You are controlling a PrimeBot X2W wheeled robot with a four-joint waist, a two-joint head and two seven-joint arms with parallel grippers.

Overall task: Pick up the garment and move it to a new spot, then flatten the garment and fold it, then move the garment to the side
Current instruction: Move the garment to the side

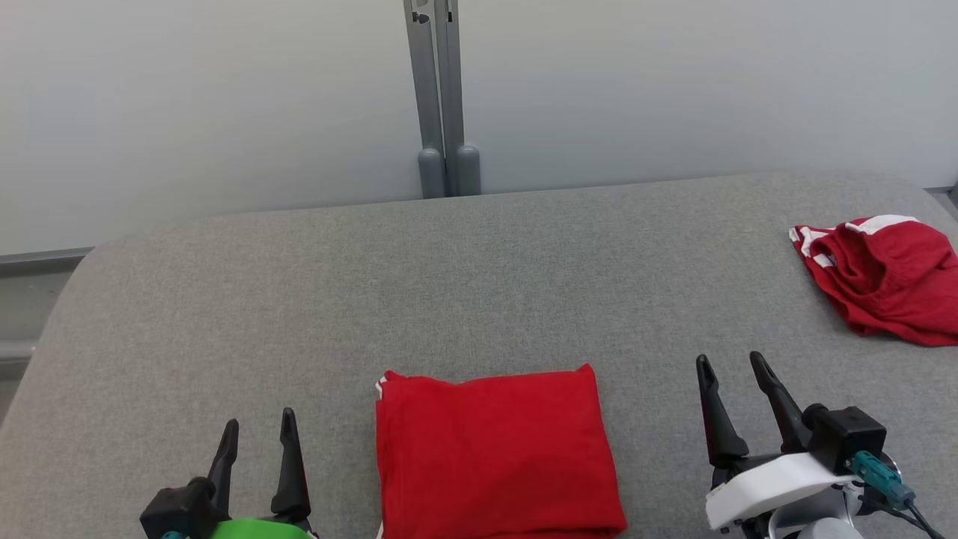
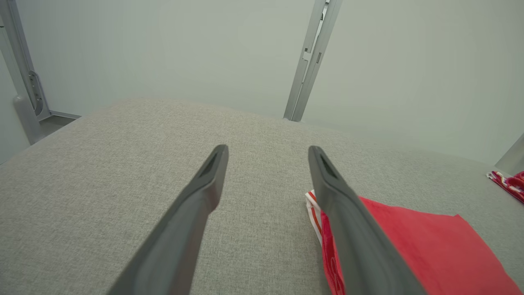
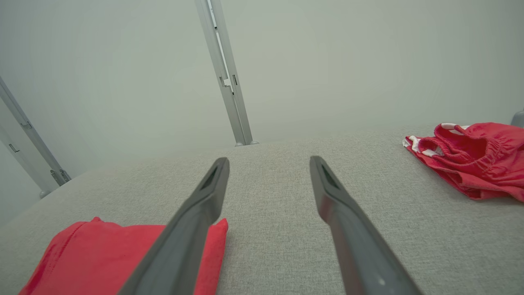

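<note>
My left end effector (image 1: 259, 418) and right end effector (image 1: 729, 358) both gape wide, holding nothing — the folded red garment (image 1: 494, 457) lies flat between them, touching neither.

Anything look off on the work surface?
One thing: a crumpled red garment lies bunched, waistband gaping, at the far right of the grey surface. The folded red garment in front lies flat and neat.

Pale wall (image 1: 673, 90), grey metal post (image 1: 441, 97), grey fabric surface (image 1: 299, 299).
</note>
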